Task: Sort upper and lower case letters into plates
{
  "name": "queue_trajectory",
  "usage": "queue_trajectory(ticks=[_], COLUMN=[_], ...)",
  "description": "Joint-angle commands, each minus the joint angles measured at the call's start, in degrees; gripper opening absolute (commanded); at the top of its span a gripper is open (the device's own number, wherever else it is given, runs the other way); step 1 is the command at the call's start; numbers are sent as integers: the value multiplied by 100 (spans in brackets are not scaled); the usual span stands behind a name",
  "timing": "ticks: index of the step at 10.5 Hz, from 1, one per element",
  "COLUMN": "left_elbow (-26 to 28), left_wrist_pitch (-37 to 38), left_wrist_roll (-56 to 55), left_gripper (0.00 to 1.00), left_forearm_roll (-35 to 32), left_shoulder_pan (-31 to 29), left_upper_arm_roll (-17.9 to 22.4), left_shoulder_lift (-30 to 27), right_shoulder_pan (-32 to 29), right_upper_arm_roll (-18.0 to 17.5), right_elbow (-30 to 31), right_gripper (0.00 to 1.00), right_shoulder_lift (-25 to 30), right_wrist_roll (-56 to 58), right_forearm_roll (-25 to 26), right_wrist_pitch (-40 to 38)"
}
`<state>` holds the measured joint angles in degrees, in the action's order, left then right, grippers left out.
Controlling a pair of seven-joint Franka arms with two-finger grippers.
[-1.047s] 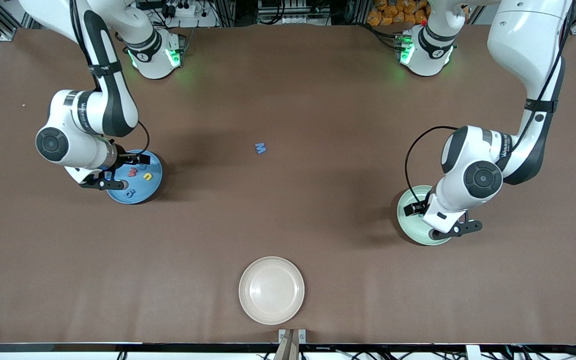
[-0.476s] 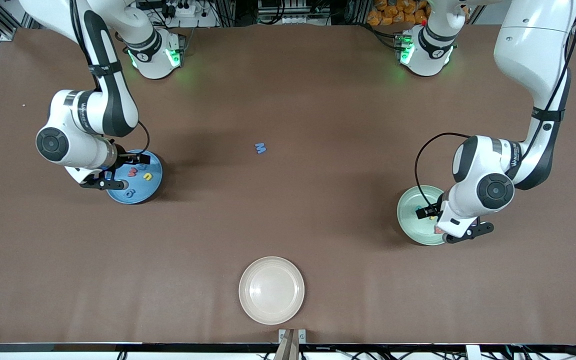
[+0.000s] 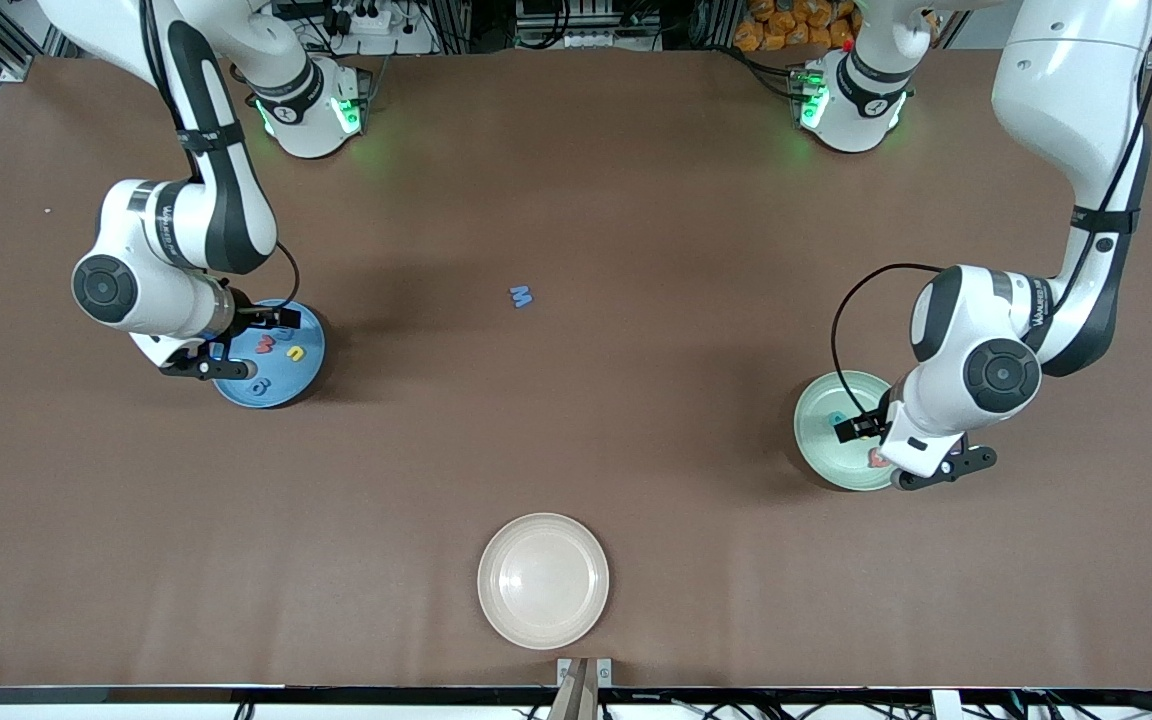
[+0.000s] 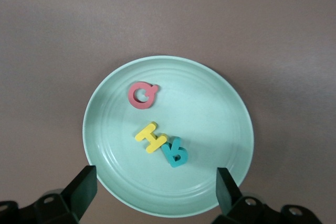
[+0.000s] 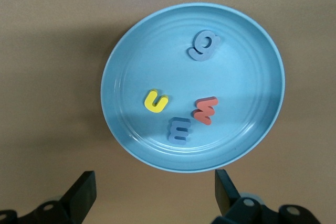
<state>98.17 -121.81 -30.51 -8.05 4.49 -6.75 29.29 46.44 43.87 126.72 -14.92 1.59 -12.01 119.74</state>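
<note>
left gripper: left gripper [image 4: 152, 192] hangs over the mint green plate [image 3: 821, 455] at the left arm's end of the table, jaws spread wide and empty.
right gripper: right gripper [image 5: 152, 192] hangs over the blue plate [image 3: 301, 380] at the right arm's end, jaws just as wide, holding nothing.
mint plate contents: red Q [image 4: 142, 95] near the rim at about 10 o'clock in the left wrist view; yellow H [image 4: 151, 137] and teal R [image 4: 174, 152] touching each other at about 6 o'clock of centre.
blue plate contents: grey-blue g [image 5: 203, 45] at about 1 o'clock in the right wrist view; yellow u [image 5: 156, 101], red w [image 5: 205, 110] and grey-blue m [image 5: 179, 129] in the half toward 6 o'clock.
stray letter: blue letter [image 3: 521, 296] lies alone on the table [image 3: 576, 420] near its middle, well apart from both plates; it reads as an M, case hard to tell.
cream plate: cream-white plate [image 3: 543, 580] at 6 o'clock of the stray letter, nearest the front camera, with nothing in it.
risk: the last letter is small and flat, so a pinch could skid it or miss; its doubtful case could send it to the wrong plate; both arms reaching to the middle could clash.
change: the left arm has drifted toward its end of the table, uncovering more of the mint plate; the right arm and all letters are as they were.
</note>
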Motion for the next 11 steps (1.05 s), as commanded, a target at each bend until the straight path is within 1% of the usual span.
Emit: queue_trajectory(ticks=[1,3,5,7,9,11], left_elbow=[18,0,-26,-244,-491,-746], left_wrist_pitch=[350,482,622,1060,1623,2001], left_wrist_roll=[80,72,72,63,89,81], left_gripper=[100,100,100,100,100,100], left_forearm_roll=[198,522,523,532,645,690], left_shoulder_pan=[78,165,166,201,192,183], left_upper_arm_roll=[-28,-20,-29,-151,-169,-169], left_shoulder_lift=[-449,-687,-933,-1091,-1293,-1426], right_shoulder_pan=[23,14,14,23,14,23], right_upper_arm_roll=[16,16,16,16,16,16], right_elbow=[55,54,55,63,63,63], right_gripper=[100,100,100,100,100,100], right_shoulder_lift=[104,95,95,95,86,86], right_wrist_roll=[34,34,34,34,34,34], right_forearm_roll=[-47,-47,-47,-47,-47,-47], right_wrist_pitch=[-30,-30,-30,-30,-21,-30])
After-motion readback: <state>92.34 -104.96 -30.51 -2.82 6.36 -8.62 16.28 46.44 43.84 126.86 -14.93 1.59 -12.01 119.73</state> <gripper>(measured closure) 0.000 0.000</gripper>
